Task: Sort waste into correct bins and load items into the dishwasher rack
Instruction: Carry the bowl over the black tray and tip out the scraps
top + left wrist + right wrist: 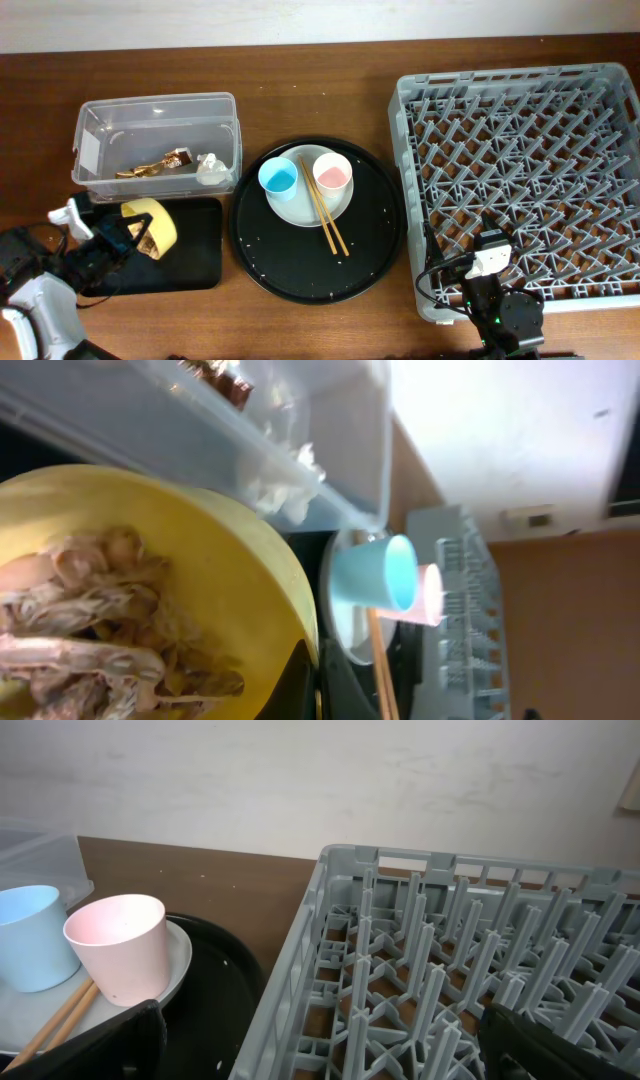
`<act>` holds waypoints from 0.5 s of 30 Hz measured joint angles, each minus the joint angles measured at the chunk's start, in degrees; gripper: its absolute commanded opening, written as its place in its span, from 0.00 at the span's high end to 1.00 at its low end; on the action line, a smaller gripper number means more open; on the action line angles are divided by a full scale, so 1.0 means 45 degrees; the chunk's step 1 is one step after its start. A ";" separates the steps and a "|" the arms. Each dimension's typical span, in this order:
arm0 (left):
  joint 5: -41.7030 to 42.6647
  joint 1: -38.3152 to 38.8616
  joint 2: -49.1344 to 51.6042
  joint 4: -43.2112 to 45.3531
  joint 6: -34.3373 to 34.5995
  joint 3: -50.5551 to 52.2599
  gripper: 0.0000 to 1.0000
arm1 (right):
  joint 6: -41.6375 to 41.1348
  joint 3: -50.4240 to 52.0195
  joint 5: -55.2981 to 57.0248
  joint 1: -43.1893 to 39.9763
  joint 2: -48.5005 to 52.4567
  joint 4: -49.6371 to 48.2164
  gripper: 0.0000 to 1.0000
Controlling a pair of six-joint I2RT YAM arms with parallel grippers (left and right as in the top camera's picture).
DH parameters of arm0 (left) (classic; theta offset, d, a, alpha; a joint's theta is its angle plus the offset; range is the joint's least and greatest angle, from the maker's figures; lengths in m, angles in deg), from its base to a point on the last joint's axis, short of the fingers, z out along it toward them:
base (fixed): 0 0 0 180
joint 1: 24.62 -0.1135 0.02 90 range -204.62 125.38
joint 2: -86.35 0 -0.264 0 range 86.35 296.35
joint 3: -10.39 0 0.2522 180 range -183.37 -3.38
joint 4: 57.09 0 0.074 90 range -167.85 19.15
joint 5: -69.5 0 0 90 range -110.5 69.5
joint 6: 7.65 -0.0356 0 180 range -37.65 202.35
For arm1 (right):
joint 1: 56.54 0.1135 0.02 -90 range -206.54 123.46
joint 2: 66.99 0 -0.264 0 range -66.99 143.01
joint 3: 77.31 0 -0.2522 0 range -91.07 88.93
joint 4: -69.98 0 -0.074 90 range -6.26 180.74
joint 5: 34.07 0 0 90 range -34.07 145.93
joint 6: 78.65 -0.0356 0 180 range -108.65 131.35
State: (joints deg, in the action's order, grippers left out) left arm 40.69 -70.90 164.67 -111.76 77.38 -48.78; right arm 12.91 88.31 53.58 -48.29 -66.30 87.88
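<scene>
My left gripper (130,235) is shut on the rim of the small yellow bowl (155,222), held tilted over the flat black tray (190,262). In the left wrist view the bowl (200,560) holds tan food scraps (90,620). The clear box (155,110) contains the gold-brown wrapper (160,163) and white tissue (210,168). The white plate (300,208) carries the blue cup (278,178), pink cup (333,173) and chopsticks (322,210). My right gripper (490,265) is open and empty over the front left corner of the grey rack (520,150).
The plate sits on a large round black tray (300,270) between the bins and the rack. The right wrist view shows the pink cup (118,945), blue cup (35,935) and the rack's pegs (450,950). A wall lies behind the table.
</scene>
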 measured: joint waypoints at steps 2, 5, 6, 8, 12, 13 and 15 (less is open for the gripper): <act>0.0801 -0.0335 0.0087 0.0112 0.0000 0.0000 1.00 | -0.0005 0.0000 0.0000 0.0000 0.0000 0.0000 0.02; 0.1681 -0.0636 0.0364 0.0287 0.0000 0.0000 1.00 | -0.0005 0.0000 0.0000 0.0000 0.0000 0.0000 0.02; 0.1943 -0.0714 0.0500 0.0301 0.0000 0.0000 1.00 | 0.0000 0.0000 0.0000 0.0000 0.0000 0.0000 0.02; 0.2220 -0.0850 0.0801 0.0500 0.0000 0.0010 1.00 | 0.0000 0.0000 0.0000 0.0000 0.0000 0.0000 0.02; 0.3109 -0.1030 0.1700 0.1098 0.0005 0.0024 1.00 | -0.0005 0.0000 0.0000 0.0000 0.0000 0.0000 0.02; 0.3361 -0.1030 0.1909 0.1239 -0.0005 0.0024 1.00 | -0.0005 0.0000 0.0000 0.0000 0.0000 0.0000 0.02; 0.3900 -0.1030 0.2448 0.1200 -0.0015 0.0024 1.00 | -0.0005 0.0000 0.0000 0.0000 0.0000 0.0000 0.02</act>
State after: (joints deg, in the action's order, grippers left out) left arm 58.24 -75.53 175.69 -106.36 77.31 -48.67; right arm 12.89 88.31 53.58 -48.29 -66.30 87.88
